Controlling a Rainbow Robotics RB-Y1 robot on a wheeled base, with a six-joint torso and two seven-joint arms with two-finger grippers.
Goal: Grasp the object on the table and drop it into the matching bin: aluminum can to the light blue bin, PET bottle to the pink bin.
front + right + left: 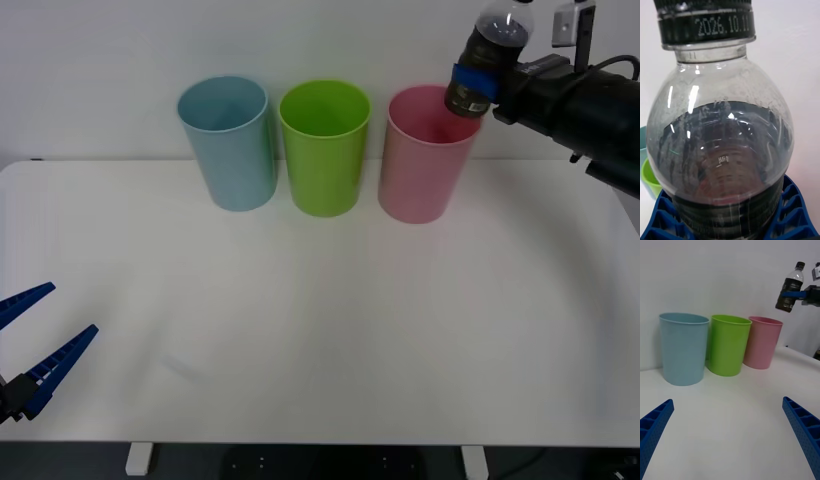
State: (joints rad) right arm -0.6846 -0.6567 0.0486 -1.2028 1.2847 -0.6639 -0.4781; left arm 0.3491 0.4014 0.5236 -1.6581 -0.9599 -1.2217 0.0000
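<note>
right gripper point(478, 80) clamped on PET bottle point(490, 58), held above pink bin point(425, 155) rim, bottle empty | pink bin interior showed nothing | left gripper point(30, 345) fingers apart, well away from pink bin

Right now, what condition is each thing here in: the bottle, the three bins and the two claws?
PET bottle: capped, empty, held in the air, tilted, by the pink bin's rim.
Pink bin: upright, open-topped.
Lime green bin: upright, open-topped.
Light blue bin: upright, open-topped.
Right gripper: shut on the bottle.
Left gripper: open, low at the table's near left corner.
</note>
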